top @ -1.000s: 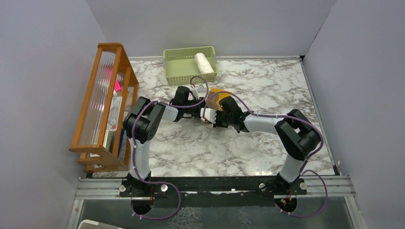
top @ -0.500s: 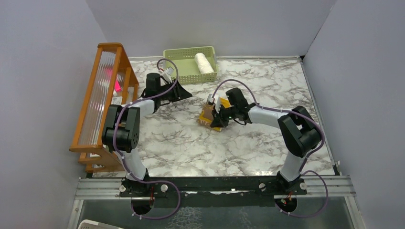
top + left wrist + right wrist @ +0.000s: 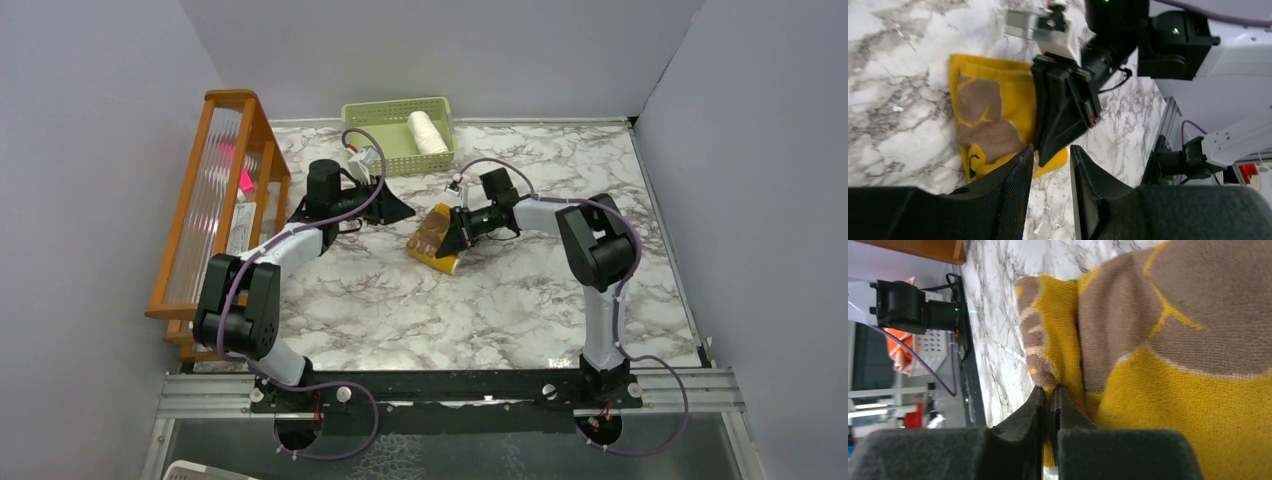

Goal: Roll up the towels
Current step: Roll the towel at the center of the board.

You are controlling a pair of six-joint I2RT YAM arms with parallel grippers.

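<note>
At the tip of my right gripper (image 3: 1050,390), the two fingers are clenched on an edge of the mustard-yellow towel (image 3: 1198,390), pinching the cloth where the yellow knit meets a brown patch. From the wrist view I can see several layers stacked beside the pinch, so the cloth is doubled over on itself, not lying as one flat sheet. My left gripper (image 3: 1050,185) is released, its jaws a little apart with nothing between them. It hovers just beside the towel on the far side from the right gripper and faces it across the cloth.

From above, the yellow towel lies near the middle of the marbled bench (image 3: 400,310) as a short, flattish bundle between the two arms. The cream-white towel (image 3: 427,132) is already a tight cylinder and sits in the pale green basket (image 3: 375,150) at the back of the bench. A wooden rack (image 3: 215,220) stands along the left wall, well apart from the work.

I judge one towel finished and the second one in hand, with its roll begun but loose. Next I want the right gripper to keep tension on that edge while the left one comes in to steady the bundle, so the layers turn over evenly. The knit looks soft and could slump or unroll if I let go too soon.
</note>
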